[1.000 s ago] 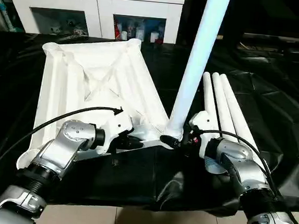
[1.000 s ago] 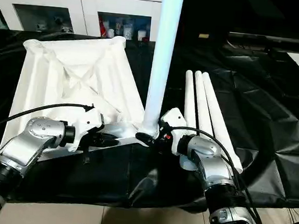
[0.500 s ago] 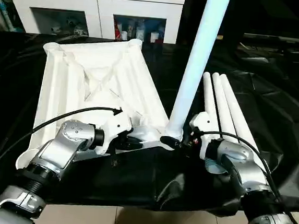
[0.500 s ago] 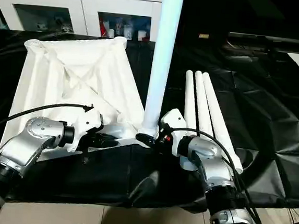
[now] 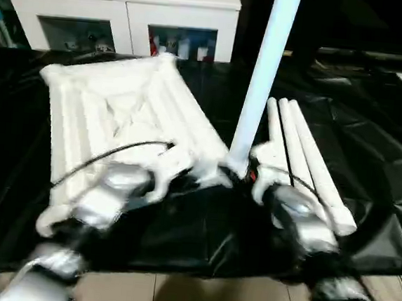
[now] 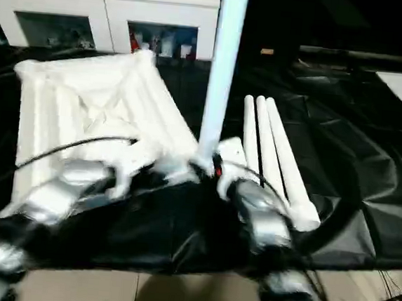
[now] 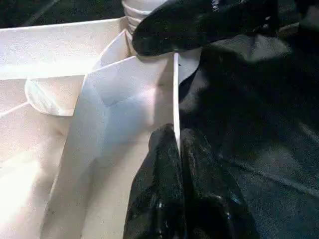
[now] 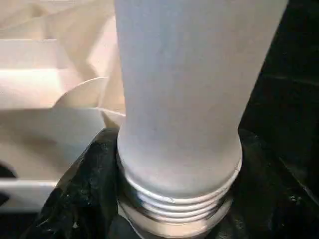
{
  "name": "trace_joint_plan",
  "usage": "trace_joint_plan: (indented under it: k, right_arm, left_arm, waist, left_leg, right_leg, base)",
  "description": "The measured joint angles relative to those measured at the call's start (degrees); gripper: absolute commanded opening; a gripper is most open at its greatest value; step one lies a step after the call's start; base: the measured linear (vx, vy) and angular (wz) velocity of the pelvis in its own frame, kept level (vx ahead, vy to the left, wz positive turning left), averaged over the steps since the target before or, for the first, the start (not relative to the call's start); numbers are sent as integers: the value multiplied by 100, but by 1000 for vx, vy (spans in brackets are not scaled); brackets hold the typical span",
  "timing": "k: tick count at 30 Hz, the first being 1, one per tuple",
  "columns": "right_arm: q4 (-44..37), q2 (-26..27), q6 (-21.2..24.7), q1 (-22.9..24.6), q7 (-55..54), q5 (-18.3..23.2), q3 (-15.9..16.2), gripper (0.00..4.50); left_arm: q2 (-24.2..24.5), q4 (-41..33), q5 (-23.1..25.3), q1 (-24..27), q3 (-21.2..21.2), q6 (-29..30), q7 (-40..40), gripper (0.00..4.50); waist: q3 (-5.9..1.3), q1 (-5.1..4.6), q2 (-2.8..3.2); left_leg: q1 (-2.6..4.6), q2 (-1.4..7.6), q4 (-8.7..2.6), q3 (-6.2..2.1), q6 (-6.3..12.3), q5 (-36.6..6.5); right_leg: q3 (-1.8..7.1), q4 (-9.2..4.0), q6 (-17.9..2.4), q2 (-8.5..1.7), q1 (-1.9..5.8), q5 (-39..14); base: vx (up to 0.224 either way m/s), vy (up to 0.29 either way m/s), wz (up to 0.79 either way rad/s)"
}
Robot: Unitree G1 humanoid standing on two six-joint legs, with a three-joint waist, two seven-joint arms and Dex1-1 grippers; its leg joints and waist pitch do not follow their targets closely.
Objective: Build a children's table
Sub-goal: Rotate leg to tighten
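Ribbed white tabletop; threaded tube leg.

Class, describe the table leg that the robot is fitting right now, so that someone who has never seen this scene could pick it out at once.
Start at the white tabletop, lying ribbed side up on the black sheet. At its near right corner, a long white leg stands upright, threaded end down, the right gripper at its base. Unlike it, the three spare legs lie flat side by side to its right.
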Motion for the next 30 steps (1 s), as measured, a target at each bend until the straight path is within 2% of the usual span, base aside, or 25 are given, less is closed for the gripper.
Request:
trace_joint_plan:
  k: [6, 9, 10, 12, 17, 19, 21, 24, 25, 30]
  right_arm:
    - [550, 239, 65, -422, -966, -142, -150, 274]
    - [636, 241, 16, -469, -982, -150, -199, 274]
    - [633, 233, -9, -462, -916, -136, -235, 329]
    - [609, 225, -67, -417, -776, -120, -275, 342]
    - [275, 129, -67, -167, -525, -5, -257, 387]
    - [-38, 46, 6, 40, -463, -3, -209, 387]
    - [-720, -100, 247, 461, -334, 31, -195, 387]
    - [-1337, -211, 483, 799, -157, 71, -187, 391]
    - [-1838, -292, 652, 1056, -21, 108, -122, 391]
    - [-2906, -528, 1061, 1514, 395, 293, 65, 391]
  left_arm:
    - [-435, 477, 258, -303, -31, 26, 611, 0]
    - [-475, 488, 288, -311, -58, 9, 681, 0]
    - [-474, 481, 296, -311, -68, 1, 678, 0]
    - [-473, 474, 300, -310, -75, -1, 677, 0]
    - [-474, 500, 308, -308, -70, -106, 667, 0]
    - [-491, 542, 318, -308, -70, -203, 665, 0]
    - [-540, 560, 332, -302, -79, -298, 664, 0]
    - [-582, 588, 352, -295, -59, -391, 736, 0]
    - [-628, 583, 258, -285, 37, -390, 740, 44]
    - [-620, 190, -174, -216, 391, -398, 744, 76]
  waist:
    - [-3, 6, 4]
    - [-4, 6, 6]
    - [-5, 6, 7]
    - [-6, 5, 6]
    - [-6, 18, 11]
    - [-8, 42, 14]
    - [-9, 97, 20]
    - [-12, 121, 46]
    - [-7, 137, 56]
    - [-4, 130, 58]
  left_leg:
    - [2, -4, -3, -2, 1, -1]
    - [-2, -4, -11, -4, 1, -1]
    - [-4, -5, -11, -4, 1, -1]
    - [-5, -9, -8, -4, 2, -1]
    - [-5, -8, -13, -4, 2, -1]
    - [-5, -8, -20, -4, 2, -1]
    - [-8, -11, -32, -4, 2, -1]
    - [-10, -13, -42, -4, 2, 0]
    - [-16, -14, -48, -4, 3, 0]
    - [-69, -5, -47, -4, 10, 11]
  right_leg:
    - [-4, -41, 4, -2, -10, -3]
    - [-9, -81, 4, -2, 4, -2]
    - [-8, -88, 3, -2, 9, -2]
    - [-3, -90, 0, -2, 39, 0]
    - [-6, -90, -10, -3, 40, 7]
    - [-7, -89, -10, -3, 41, 7]
    - [-3, -91, -9, -3, 41, 6]
    - [-2, -91, -6, -3, 36, 8]
    - [-2, -90, -4, -3, 31, 9]
    - [-14, -82, -21, -2, -36, 85]
  base:
    - [0, 0, 0]
    - [0, 0, 0]
    - [0, 0, 0]
    - [0, 0, 0]
    - [0, 0, 0]
    - [0, 0, 0]
    - [0, 0, 0]
    - [0, 0, 0]
    - [0, 0, 0]
    - [0, 0, 0]
